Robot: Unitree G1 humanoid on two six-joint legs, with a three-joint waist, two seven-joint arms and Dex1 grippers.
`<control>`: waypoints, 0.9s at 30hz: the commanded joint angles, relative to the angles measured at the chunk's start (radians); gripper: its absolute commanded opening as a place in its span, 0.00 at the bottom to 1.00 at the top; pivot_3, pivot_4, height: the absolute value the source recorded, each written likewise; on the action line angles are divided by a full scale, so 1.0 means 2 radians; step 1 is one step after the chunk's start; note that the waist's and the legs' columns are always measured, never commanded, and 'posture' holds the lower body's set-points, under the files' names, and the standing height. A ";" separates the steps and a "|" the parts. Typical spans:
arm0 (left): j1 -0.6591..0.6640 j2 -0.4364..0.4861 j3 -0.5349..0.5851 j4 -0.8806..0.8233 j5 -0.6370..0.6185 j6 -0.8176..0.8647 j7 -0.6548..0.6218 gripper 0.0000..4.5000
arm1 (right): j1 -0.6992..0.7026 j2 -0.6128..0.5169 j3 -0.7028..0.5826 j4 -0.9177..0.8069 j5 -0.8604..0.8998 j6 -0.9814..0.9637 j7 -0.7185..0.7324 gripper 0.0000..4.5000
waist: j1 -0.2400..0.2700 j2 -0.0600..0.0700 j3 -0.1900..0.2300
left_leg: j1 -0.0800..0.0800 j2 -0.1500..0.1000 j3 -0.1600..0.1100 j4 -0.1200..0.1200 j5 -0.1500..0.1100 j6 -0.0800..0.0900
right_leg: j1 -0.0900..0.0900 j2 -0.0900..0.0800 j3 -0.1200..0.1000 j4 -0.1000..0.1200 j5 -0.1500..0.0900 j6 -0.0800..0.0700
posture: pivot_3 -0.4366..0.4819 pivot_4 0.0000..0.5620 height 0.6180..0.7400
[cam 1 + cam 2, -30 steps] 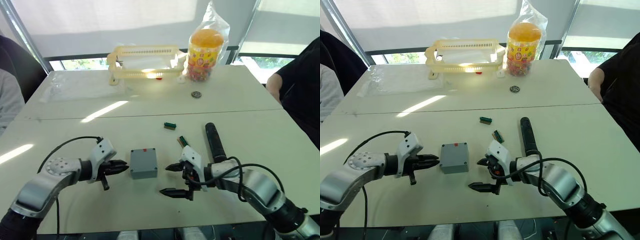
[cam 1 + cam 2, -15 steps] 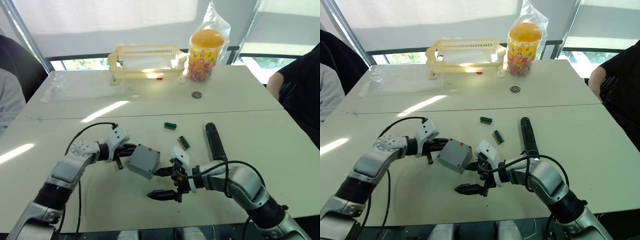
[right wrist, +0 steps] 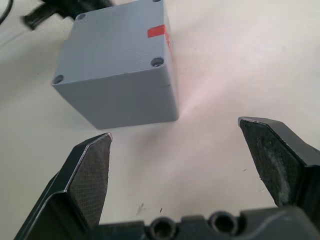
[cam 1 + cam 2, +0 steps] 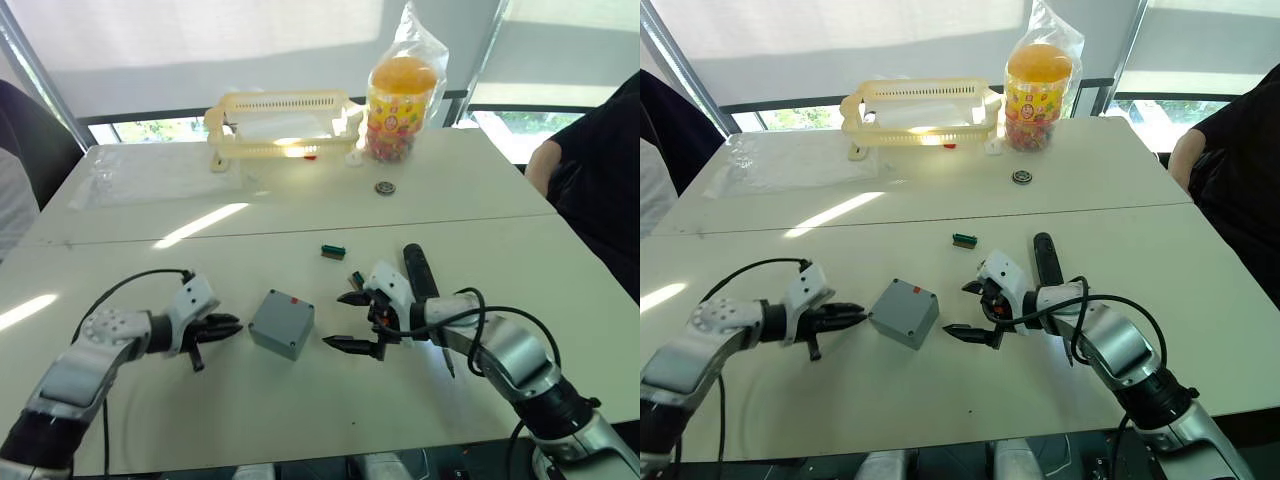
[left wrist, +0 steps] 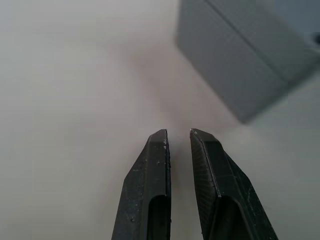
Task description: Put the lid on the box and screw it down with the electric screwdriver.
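Note:
The grey box (image 4: 282, 323) rests on the table between my grippers, turned at an angle, its red mark (image 3: 156, 31) on the upper face. That face is a flat closed plate with recessed holes at the corners. A loose lid is out of view. My left gripper (image 4: 225, 327) lies just left of the box, apart from it, fingers (image 5: 155, 150) nearly together with nothing between them. The right gripper (image 4: 342, 320) stands wide open just right of the box, empty. Behind it the dark electric screwdriver (image 4: 420, 275) lies on the table.
Two small green boards (image 4: 332, 252) (image 4: 356, 279) lie near the screwdriver. At the far edge stand a yellow slotted basket (image 4: 280, 120) and a candy jar in a bag (image 4: 403, 92), with a small round part (image 4: 385, 187) nearby. A person's dark sleeve (image 4: 590, 170) is at the right.
The left gripper pushed the box toward the right gripper and turned it, then drew back to the left. The right gripper has pulled back toward the screwdriver. The box now rests rotated.

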 commanded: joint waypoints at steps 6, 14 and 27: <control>0.051 -0.005 0.027 -0.106 -0.036 0.056 0.039 0.15 | -0.029 0.025 0.029 0.080 -0.057 -0.111 0.066 0.98 | 0.007 0.000 0.000 | 0.000 0.000 0.000 0.000 0.000 0.000 | 0.000 0.000 0.000 0.000 0.000 0.000 | 0.48 0.27 1.00; 0.016 -0.029 -0.015 -0.099 -0.022 0.057 0.068 0.15 | -0.033 0.053 0.038 0.104 -0.074 -0.151 0.108 0.98 | 0.011 0.000 0.000 | 0.000 0.000 0.000 0.000 0.000 0.000 | 0.000 0.000 0.000 0.000 0.000 0.000 | 0.48 0.27 1.00; -0.050 -0.029 -0.024 -0.047 -0.003 0.044 0.069 0.15 | 0.035 0.049 0.021 -0.028 -0.045 -0.050 0.092 0.98 | 0.010 0.000 0.000 | 0.000 0.000 0.000 0.000 0.000 0.000 | 0.000 0.000 0.000 0.001 0.000 0.000 | 0.48 0.27 1.00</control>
